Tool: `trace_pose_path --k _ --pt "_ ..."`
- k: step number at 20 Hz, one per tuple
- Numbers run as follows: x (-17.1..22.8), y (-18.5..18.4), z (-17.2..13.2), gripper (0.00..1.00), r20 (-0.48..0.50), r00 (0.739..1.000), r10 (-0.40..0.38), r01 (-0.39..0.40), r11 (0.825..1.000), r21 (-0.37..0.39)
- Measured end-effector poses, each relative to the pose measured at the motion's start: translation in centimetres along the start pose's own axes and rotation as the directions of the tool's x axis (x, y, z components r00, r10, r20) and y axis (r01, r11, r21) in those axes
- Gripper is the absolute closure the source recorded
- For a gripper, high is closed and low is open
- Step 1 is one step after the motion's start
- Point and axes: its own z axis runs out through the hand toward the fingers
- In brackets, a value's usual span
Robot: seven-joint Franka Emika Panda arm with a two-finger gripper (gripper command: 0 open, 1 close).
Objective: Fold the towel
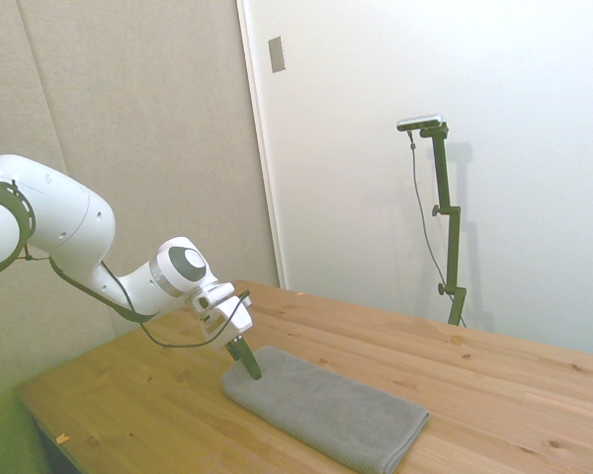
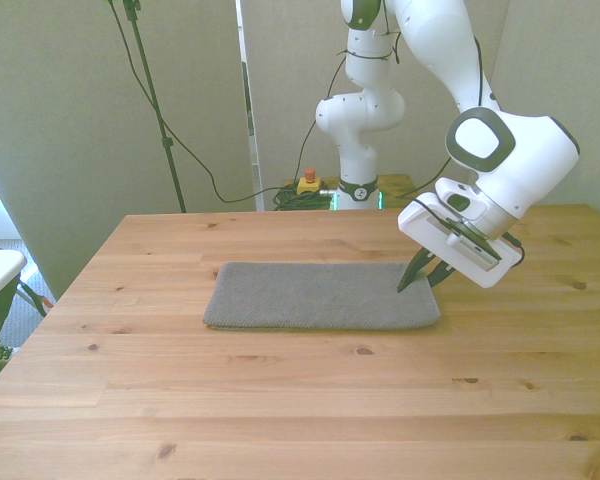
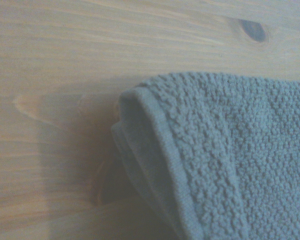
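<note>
One gray towel [image 2: 320,296] lay flat on the tabletop [image 2: 280,400], already doubled into a long strip with stacked hems. The hand [image 2: 418,277] sat at its end on the front view's right, tips down on the cloth; whether the fingers were apart or pinched, I could not tell. Catching only the top layer would probably peel the fold open.

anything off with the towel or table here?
Nothing stands out. The gray towel lies flat on the wooden table as a neat long strip already layered over itself; the wrist view shows stacked hems at one corner. The gripper sits at the end on the front view's right.
</note>
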Motion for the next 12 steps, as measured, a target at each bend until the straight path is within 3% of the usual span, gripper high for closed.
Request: trace_pose_path --k 6,12 --pt "-0.2 -0.3 -0.8 1.0 0.002 1.0 -0.009 0.009 1.0 0.016" --pt "0.4 -1.8 -4.8 1.0 0.001 1.0 -0.021 0.021 0.995 0.094"
